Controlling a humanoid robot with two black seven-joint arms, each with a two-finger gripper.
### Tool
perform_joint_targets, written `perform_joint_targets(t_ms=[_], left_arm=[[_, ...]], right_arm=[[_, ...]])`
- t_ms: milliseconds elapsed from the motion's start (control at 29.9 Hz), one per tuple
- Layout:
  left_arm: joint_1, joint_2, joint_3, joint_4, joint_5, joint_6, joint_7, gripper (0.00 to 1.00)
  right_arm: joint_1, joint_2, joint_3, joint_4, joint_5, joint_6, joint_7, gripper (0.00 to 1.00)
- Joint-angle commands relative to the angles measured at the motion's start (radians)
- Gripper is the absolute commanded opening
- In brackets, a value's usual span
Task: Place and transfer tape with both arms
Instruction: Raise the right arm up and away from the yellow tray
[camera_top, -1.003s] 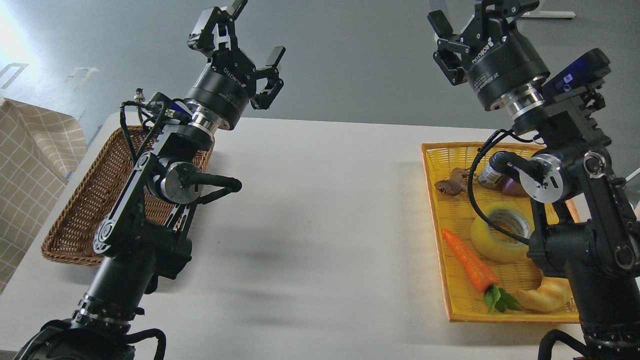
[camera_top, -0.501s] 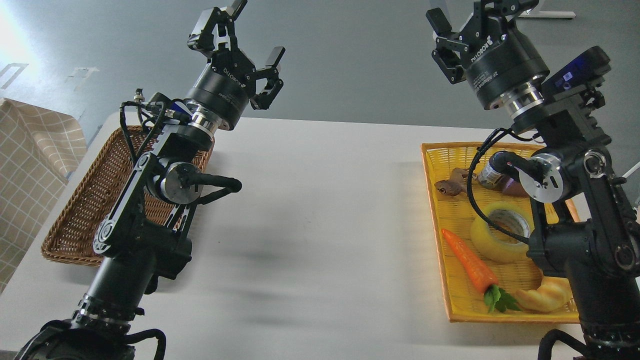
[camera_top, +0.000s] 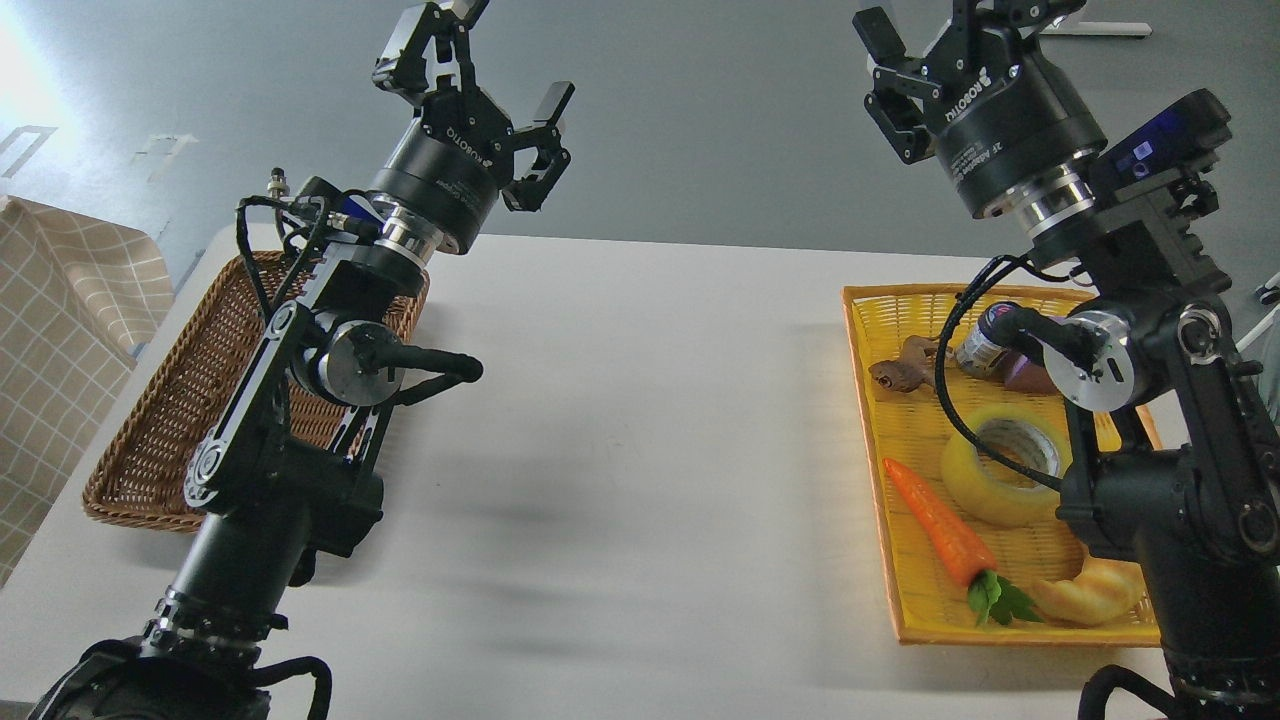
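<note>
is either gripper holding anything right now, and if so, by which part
Nothing is held. The left gripper and right gripper are both open and raised above the table; the tape lies untouched in the yellow basket.

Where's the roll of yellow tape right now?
In the head view, the tape lies in the yellow basket on the table's right side, just above the carrot, partly behind the right arm.

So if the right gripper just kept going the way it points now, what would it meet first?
Nothing that shows here. The right gripper, open, points up and away from the table, toward the grey floor beyond. The tape lies well below and behind it in the yellow basket; depth is unclear.
</note>
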Motion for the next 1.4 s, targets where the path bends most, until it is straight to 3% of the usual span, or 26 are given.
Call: perform_joint_targets(t_ms=[0,134,301,802,936,1070,1237,1370], left_arm=[[0.0,0.0,0.002,-0.001,0.0,0.0,0.001,0.98],[-0.002,0.0,0.002,-0.001,0.0,0.0,0.001,0.98],[-0.002,0.0,0.003,-0.027,0.0,0.002,0.001,0.98],[-0.005,0.0,0.005,-0.051,0.003,0.009,0.003,0.98],[0.003,0.014,0.006,-0.051,0.0,0.009,0.003,0.98],[0.003,0.002,0.009,-0.051,0.0,0.012,0.001,0.98],[0.008,0.0,0.014,-0.049,0.004,0.015,0.003,0.98],[0.008,0.0,0.012,-0.051,0.006,0.014,0.001,0.98]], right_arm=[[0.013,0.0,0.006,0.013,0.0,0.0,0.0,1.0],[0.018,0.0,0.029,0.02,0.0,0.012,0.0,1.0],[0.021,0.0,0.124,0.088,0.011,0.19,0.002,1.0],[-0.019,-0.002,0.167,0.085,0.118,0.189,-0.014,1.0],[0.002,-0.066,0.165,0.014,0.028,0.137,-0.014,1.0],[0.024,-0.217,0.129,0.014,-0.127,0.127,-0.024,1.0],[0.035,-0.293,0.084,0.026,-0.345,0.115,-0.026,0.99],[0.015,-0.434,0.076,0.062,-0.4,0.133,0.024,1.0]])
